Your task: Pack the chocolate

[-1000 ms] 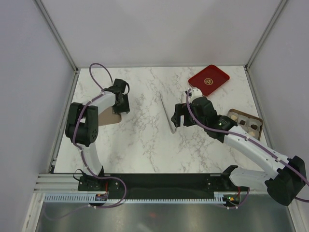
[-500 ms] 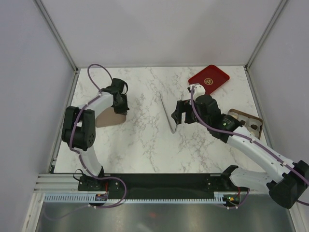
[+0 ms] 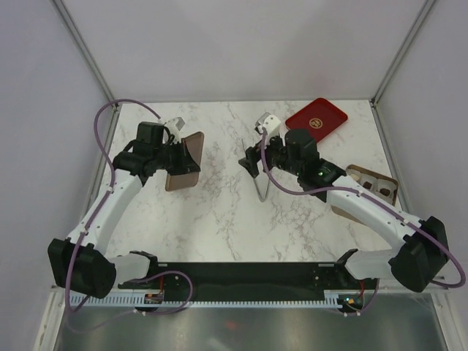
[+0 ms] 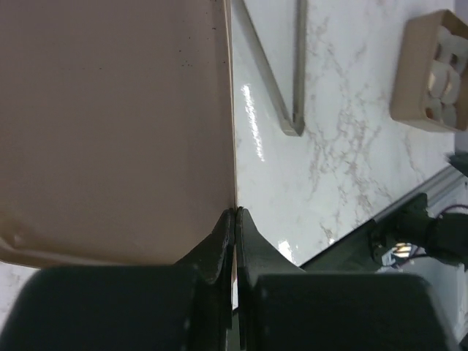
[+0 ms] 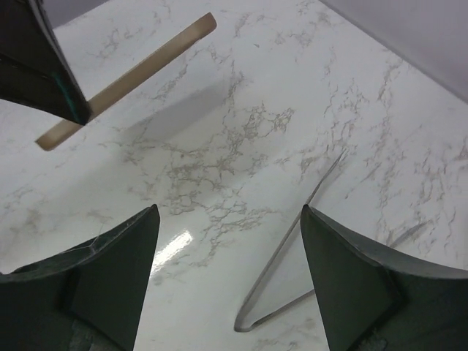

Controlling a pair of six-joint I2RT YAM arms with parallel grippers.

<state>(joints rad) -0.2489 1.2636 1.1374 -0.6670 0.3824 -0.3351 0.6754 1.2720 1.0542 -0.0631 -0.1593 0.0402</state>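
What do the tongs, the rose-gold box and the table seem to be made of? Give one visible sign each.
Tongs: probably metal, dull silver-grey; thin, stiff strips joined in a V.
Rose-gold box: likely coated card, satin sheen; a creased corner.
Table: polished marble look, grey veins and glare; stone or laminate, cannot tell.

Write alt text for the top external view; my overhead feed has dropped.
The left gripper holds a tan box raised above the marble table, jaws shut on its edge. The right gripper, jaws open, hovers over metal tongs at table centre. A red tray and a compartmented holder sit at the right.
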